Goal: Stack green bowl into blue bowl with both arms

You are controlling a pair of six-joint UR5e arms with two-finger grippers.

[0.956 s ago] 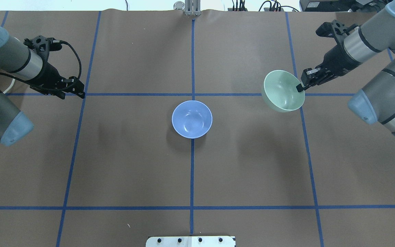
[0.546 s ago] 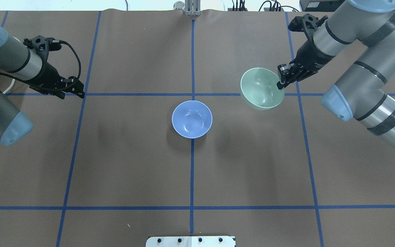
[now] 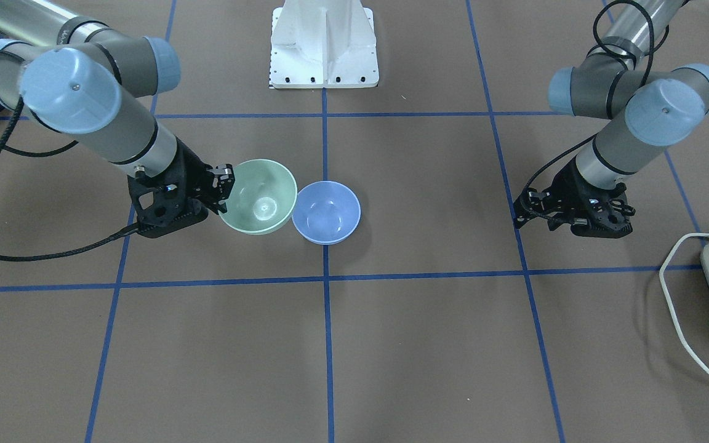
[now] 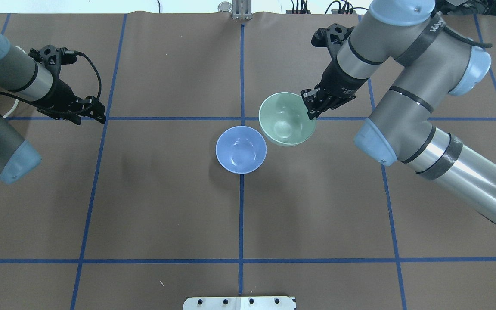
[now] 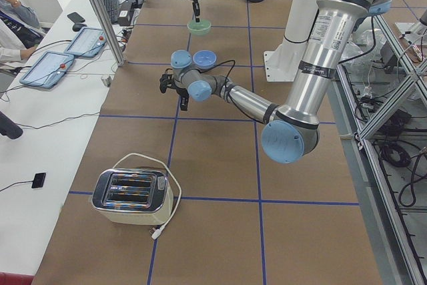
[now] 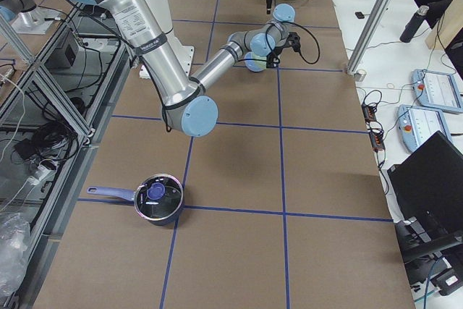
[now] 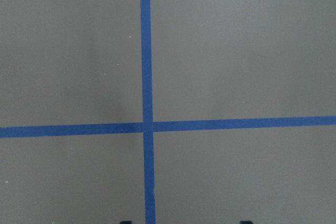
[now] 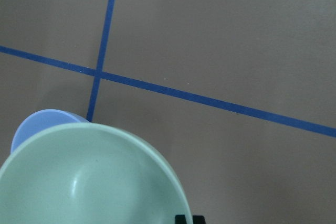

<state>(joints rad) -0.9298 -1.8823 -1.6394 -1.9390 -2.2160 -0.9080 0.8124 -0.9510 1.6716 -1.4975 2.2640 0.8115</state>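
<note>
- Table (image 4: 166, 206): covered in brown paper, marked with a grid of blue tape lines.
- Right arm (image 4: 407, 112): enters the overhead view from 3 o'clock and reaches in toward the table's centre.
- Left arm (image 4: 2, 82): at 9 o'clock in the overhead view, folded near the table's edge, well apart from both bowls.
- Base (image 4: 239, 302): white pedestal plate at 6 o'clock of the blue bowl in the overhead view.
- Toaster (image 5: 131, 196): stands at the table's left end with its white cord looped around it.
- Pot (image 6: 158, 198): dark, lidded, with a blue handle, at the table's right end.
- Green bowl (image 4: 284, 118): held by its rim and tilted. It looks clear of the table. It is at 2 o'clock of the blue bowl, and its edge overlaps that bowl's rim in the overhead view.
- Blue bowl (image 4: 241, 149): upright on the table, on the centre tape line.
- Right gripper (image 4: 310, 110): fingers pinch the green bowl's wall at 2 o'clock on its rim, one inside and one outside.
- Left gripper (image 4: 100, 117): at 9 o'clock of the blue bowl, over a tape crossing. Its fingertips are spread apart in the wrist view and hold nothing.
</note>
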